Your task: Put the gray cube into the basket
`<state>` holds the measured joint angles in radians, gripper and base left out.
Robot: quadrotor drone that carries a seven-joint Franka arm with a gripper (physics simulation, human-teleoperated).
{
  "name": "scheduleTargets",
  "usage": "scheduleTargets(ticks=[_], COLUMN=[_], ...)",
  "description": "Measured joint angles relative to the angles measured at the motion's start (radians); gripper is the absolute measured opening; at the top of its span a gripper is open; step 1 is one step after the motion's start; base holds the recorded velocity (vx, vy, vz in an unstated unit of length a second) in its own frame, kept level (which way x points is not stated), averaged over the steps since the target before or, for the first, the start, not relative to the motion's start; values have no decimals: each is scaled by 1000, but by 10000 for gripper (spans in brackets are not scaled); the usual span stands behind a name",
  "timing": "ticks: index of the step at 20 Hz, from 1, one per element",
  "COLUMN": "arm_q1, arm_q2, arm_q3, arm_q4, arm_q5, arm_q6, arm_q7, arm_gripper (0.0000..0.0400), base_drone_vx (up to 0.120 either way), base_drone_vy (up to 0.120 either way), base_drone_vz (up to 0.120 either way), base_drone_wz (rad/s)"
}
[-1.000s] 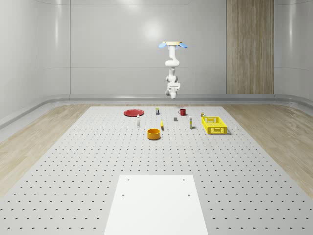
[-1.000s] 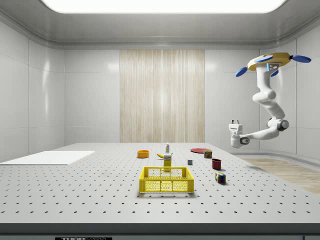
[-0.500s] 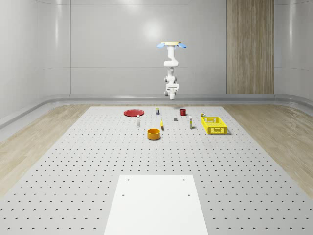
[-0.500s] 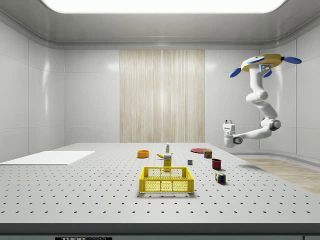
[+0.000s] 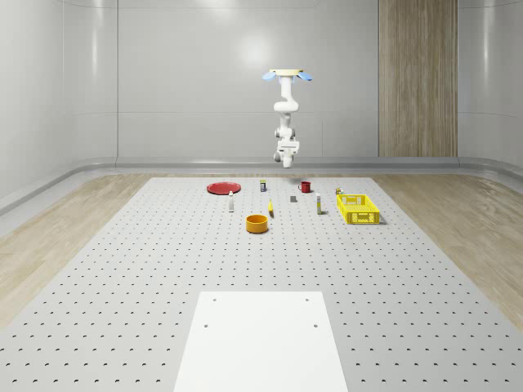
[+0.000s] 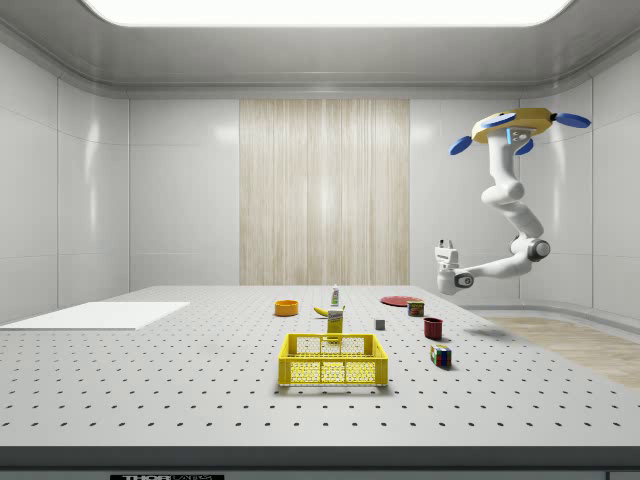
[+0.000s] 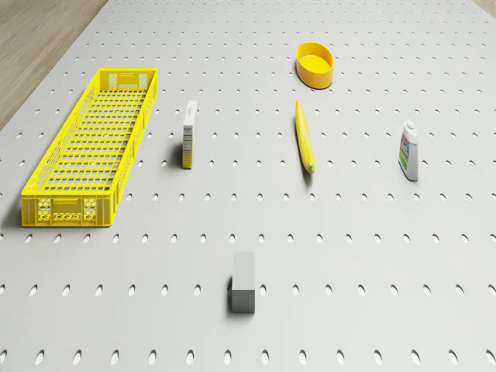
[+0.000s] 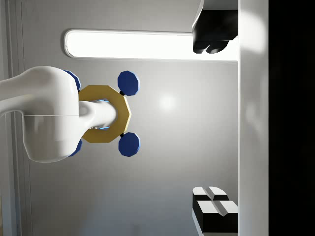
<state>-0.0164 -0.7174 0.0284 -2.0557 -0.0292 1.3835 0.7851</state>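
Note:
The small gray cube (image 5: 293, 198) (image 6: 380, 324) (image 7: 243, 282) lies on the perforated table, on its own. The yellow mesh basket (image 5: 358, 209) (image 6: 333, 360) (image 7: 89, 147) stands apart from it, toward the whole-scene view's right. The drone (image 5: 286, 75) (image 6: 515, 127) hovers high above the table's far edge, beyond the red mug (image 5: 305, 186). Its arm bends down and forward, and the gripper (image 6: 444, 245) (image 5: 285, 158) points upward, well above the cube. In the wrist view the gripper (image 8: 212, 128) is open, its fingers (image 8: 211, 42) wide apart with nothing between them.
A red plate (image 5: 222, 188), an orange bowl (image 5: 257, 223) (image 7: 315, 64), a banana (image 7: 304, 136), a bottle (image 7: 409, 150), a small box (image 7: 189, 133), a can (image 5: 263, 186) and a coloured puzzle cube (image 6: 440, 355) stand on the table. A white panel (image 5: 261, 339) lies at the near end.
The drone and arm have shifted toward the side view's left, closer over the table. The gripper has stayed at about the same height.

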Motion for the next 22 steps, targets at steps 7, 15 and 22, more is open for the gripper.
scheduleTargets(ticks=[7,15,22], arm_q1=[-16,-82,-252], arm_q2=[-5,-22,-91], arm_q3=[53,259,667], arm_q4=[-8,-68,-376], arm_q5=[-74,-368,-1023], arm_q6=[6,20,44], arm_q7=[10,52,200], arm_gripper=[400,400,400], base_drone_vx=[120,120,120], base_drone_vy=[0,0,0], base_drone_vz=[0,0,-57], base_drone_wz=[0,0,0])
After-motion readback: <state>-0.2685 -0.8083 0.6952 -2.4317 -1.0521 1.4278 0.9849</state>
